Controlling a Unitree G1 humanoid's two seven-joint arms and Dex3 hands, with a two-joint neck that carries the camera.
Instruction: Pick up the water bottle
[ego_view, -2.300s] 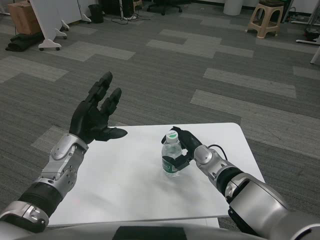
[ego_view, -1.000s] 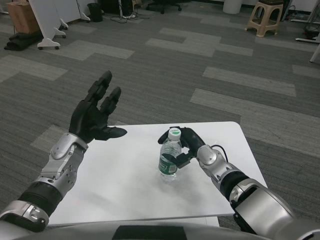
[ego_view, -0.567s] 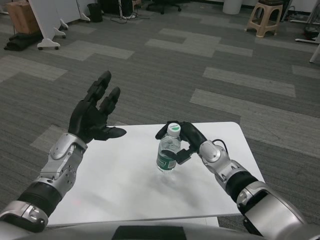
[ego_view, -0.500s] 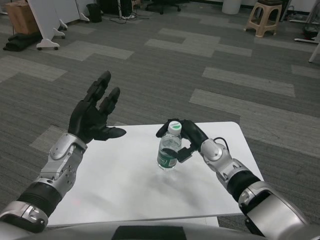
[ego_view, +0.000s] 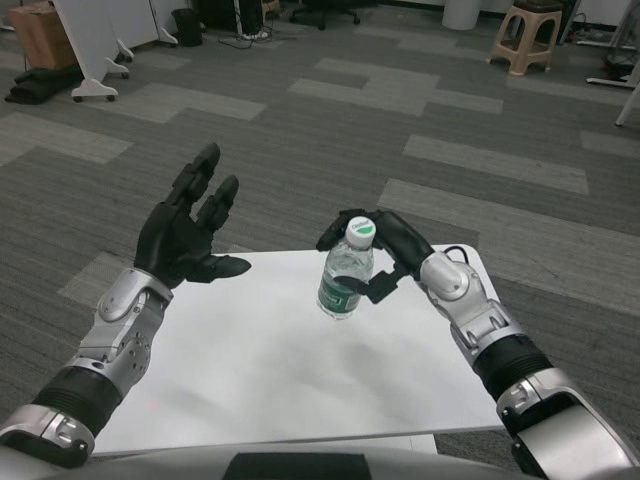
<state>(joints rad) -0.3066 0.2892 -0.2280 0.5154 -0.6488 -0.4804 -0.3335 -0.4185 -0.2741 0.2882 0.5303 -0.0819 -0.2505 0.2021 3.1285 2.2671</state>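
A small clear plastic bottle (ego_view: 346, 272) with a white cap and a green label band is held by the right hand (ego_view: 385, 252), whose black fingers (ego_view: 342, 224) wrap around its neck and side. The bottle is cylindrical and stands nearly upright, its long axis vertical with the cap tilted slightly to the right, over the far middle of the smooth white surface (ego_view: 250, 370); whether its base touches the surface cannot be told. The left hand (ego_view: 183, 232) is raised at the surface's far left edge, palm facing right, holding nothing, its matte black fingers spread apart. Both forearms are jointed silver metal. Grey patterned carpet lies beyond.
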